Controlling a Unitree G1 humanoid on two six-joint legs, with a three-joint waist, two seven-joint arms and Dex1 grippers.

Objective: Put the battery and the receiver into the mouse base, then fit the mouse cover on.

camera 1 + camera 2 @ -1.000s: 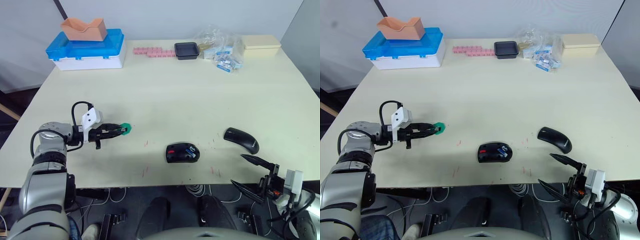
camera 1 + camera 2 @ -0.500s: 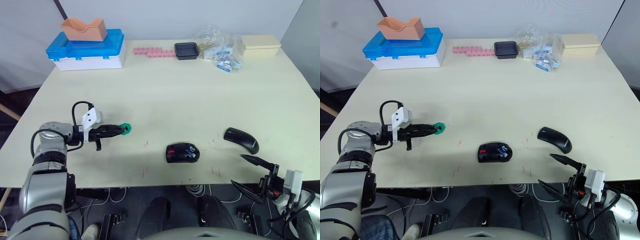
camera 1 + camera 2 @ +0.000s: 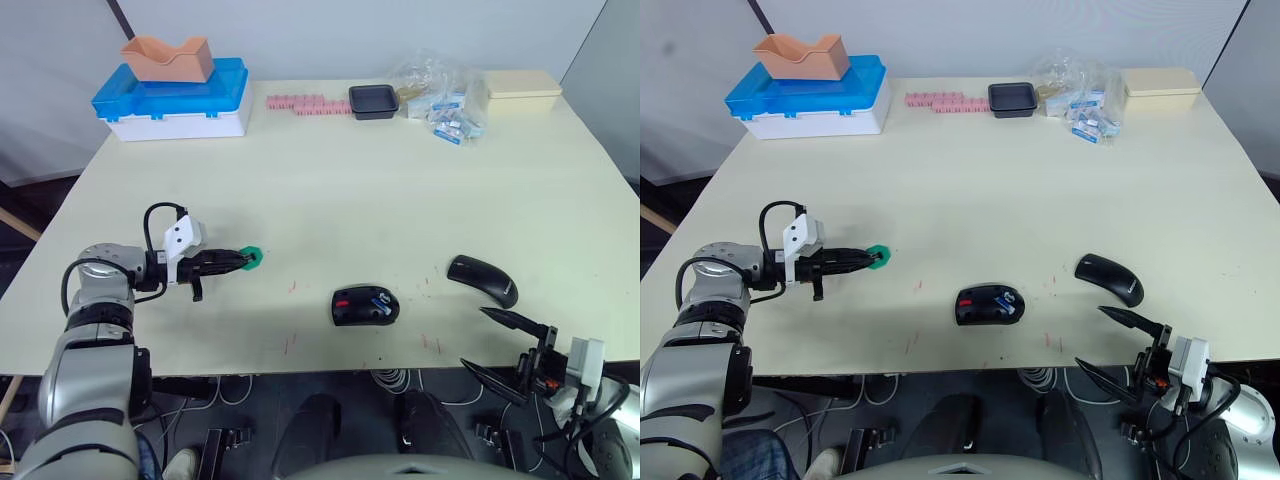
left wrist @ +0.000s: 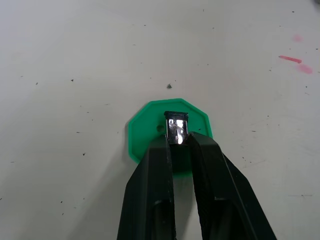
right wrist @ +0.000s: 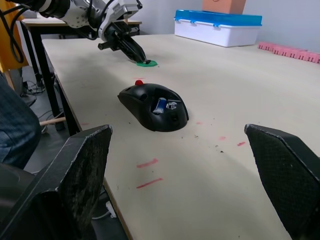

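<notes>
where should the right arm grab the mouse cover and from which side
Judging by its shape, grip the mouse cover across its narrow width, at the two long side edges, coming from above. It lies arched side up and alone on the table, so both sides look reachable.

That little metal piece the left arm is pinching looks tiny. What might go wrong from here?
1. The left gripper pinches only the edges of the receiver, so it may slip when lifted off the green disc.
2. The disc might lift along with it.
3. The mouse base lies well to the right, with the battery already inside; a small misalignment there could miss the slot.
</notes>
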